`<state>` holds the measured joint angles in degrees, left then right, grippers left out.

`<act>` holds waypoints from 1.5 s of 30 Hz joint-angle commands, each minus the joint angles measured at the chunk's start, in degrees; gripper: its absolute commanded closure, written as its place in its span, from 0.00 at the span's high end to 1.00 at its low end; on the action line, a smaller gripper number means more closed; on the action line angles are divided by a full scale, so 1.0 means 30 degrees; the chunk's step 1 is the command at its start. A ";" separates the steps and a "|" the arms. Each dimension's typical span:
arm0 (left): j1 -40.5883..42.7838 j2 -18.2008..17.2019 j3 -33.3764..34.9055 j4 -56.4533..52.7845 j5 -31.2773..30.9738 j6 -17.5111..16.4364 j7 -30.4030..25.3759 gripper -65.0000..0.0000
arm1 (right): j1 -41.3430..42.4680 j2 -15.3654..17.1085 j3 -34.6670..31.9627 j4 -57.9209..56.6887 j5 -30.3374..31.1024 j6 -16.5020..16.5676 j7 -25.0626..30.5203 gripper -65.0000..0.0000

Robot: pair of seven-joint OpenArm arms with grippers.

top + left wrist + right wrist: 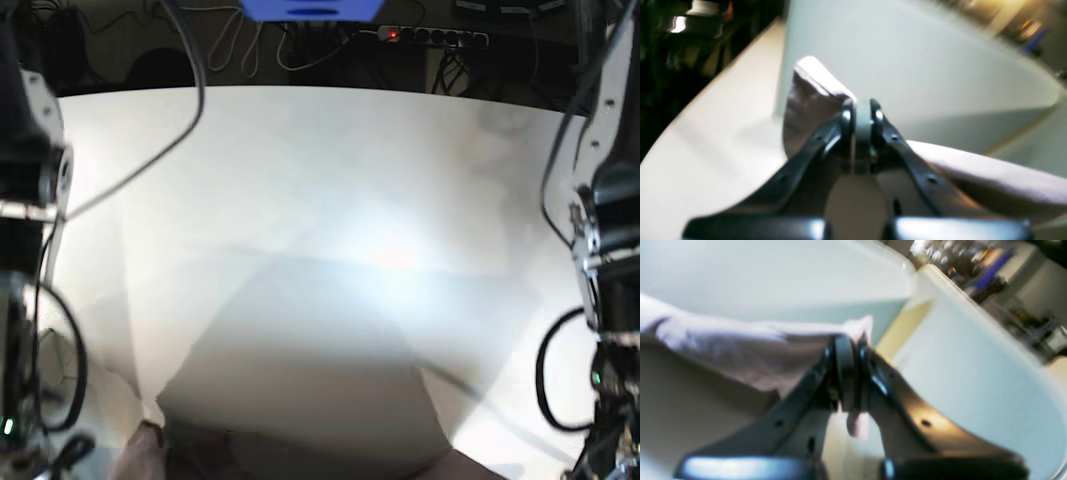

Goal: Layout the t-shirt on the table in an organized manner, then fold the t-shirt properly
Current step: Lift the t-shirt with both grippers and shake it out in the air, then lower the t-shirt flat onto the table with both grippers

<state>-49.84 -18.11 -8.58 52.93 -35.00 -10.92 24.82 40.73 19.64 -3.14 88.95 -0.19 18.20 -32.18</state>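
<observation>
The mauve t-shirt (pixel 806 96) hangs in both grippers above the white table (pixel 300 180). In the left wrist view my left gripper (pixel 858 116) is shut on a fold of it, and cloth runs off to the right. In the right wrist view my right gripper (pixel 851 351) is shut on another edge of the t-shirt (pixel 723 340), which stretches away to the left. In the base view only a small mauve bit of the t-shirt (pixel 140 455) shows at the bottom edge. Both grippers are out of that frame.
A pale grey box-like surface (pixel 907 66) rises behind the cloth; it also shows in the right wrist view (pixel 773 273). The arms stand at the left (pixel 25 200) and right (pixel 605 220) sides of the base view. Cables and a power strip (pixel 430 35) lie beyond the far edge.
</observation>
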 commanded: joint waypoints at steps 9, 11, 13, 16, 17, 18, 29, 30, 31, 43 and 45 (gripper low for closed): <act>0.9391 -0.0631 -0.1932 0.8072 -0.0420 -0.0478 -0.0610 0.00 | -0.9518 -0.0847 0.2555 0.5912 0.0164 0.0279 0.1307 0.00; 1.1882 -0.0572 -0.3426 0.9361 -0.0420 -0.0478 -0.0610 0.00 | -1.2185 -0.1257 0.3024 0.7172 0.0164 0.1305 0.1922 0.00; 1.4051 -0.0484 -0.4891 1.0065 -0.0420 -0.0507 -0.0610 0.00 | -1.4822 -0.1989 0.3580 0.8051 0.0164 0.2184 0.2596 0.00; 1.6366 -0.0162 -0.6327 1.0387 -0.0420 -0.0507 -0.0668 0.00 | -1.8192 -0.3249 0.3991 0.8197 0.0164 0.3415 0.4091 0.00; 1.6981 0.0102 -0.6737 1.0387 -0.0420 -0.0507 -0.0668 0.00 | -1.9189 -0.3572 0.4108 0.8168 0.0164 0.3854 0.4706 0.00; 1.7509 0.0307 -0.7148 1.0358 -0.0420 -0.0507 -0.0639 0.00 | -2.0126 -0.3953 0.4137 0.7963 0.0164 0.4323 0.5292 0.00; 2.0937 0.1802 -0.7998 1.0387 -0.0420 -0.0537 -0.0610 0.00 | -2.4346 -0.5008 0.4840 0.5618 0.0077 0.5349 0.8457 0.00; 2.1260 0.1802 -0.8115 1.0387 -0.0420 -0.0537 -0.0610 0.00 | -2.4639 -0.5008 0.5075 0.5618 0.0077 0.5378 0.8574 0.00; 2.1523 0.1802 -0.8115 1.0358 -0.0420 -0.0537 -0.0610 0.00 | -2.4874 -0.4978 0.5251 0.5618 0.0077 0.5378 0.8574 0.00; 2.4190 0.2446 -0.9316 1.1413 -0.0420 -0.0566 -0.0610 0.00 | -2.7335 -0.5477 0.6540 0.5267 0.0164 0.5378 1.0626 0.00; 2.4366 0.2476 -1.0078 1.1911 -0.0420 -0.0566 -0.0610 0.00 | -2.7628 -0.5740 0.6481 0.5267 0.0164 0.5378 1.1036 0.00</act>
<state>23.35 -9.65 -38.50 87.37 -35.83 -12.34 24.75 -41.69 2.37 16.03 103.81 -0.62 33.65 -1.15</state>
